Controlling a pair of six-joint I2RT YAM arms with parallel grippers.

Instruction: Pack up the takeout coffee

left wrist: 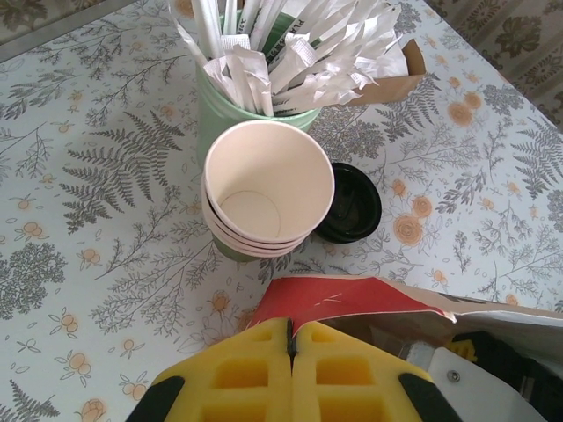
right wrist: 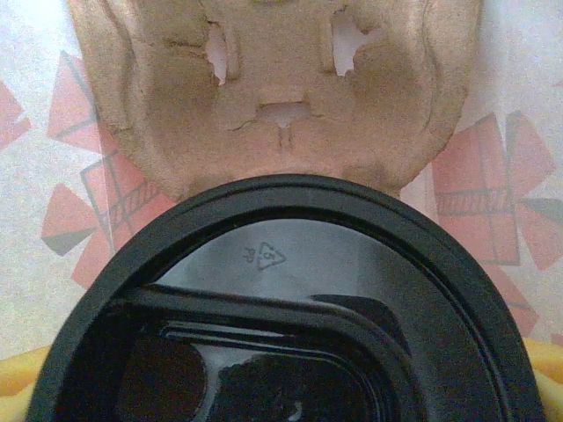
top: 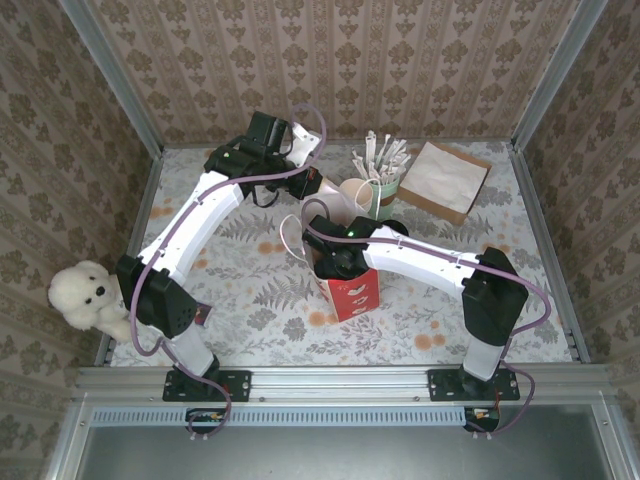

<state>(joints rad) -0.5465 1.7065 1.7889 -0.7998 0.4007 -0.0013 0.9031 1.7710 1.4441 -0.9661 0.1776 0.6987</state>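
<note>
The small green paper cup with cream rim and inside (left wrist: 268,189) stands on the fern-printed tablecloth (left wrist: 88,176), ahead of the left gripper (left wrist: 292,338) and apart from it. That gripper's jaws are shut on the rim of the red paper gift bag. The right gripper (top: 340,262) sits inside the red paper gift bag (top: 355,295); I cannot tell how its jaws stand.

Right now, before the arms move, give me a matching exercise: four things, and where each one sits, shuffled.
1. white plush bear
2. red paper gift bag
3. brown cardboard box of napkins
4. green cup of paper-wrapped sticks

a. far right of the patterned table
b. beside the stack of cream-rimmed paper cups
c. table's middle
d. outside the left rail

Pairs: 1-d, 2-c, 3-a, 4-b.
</note>
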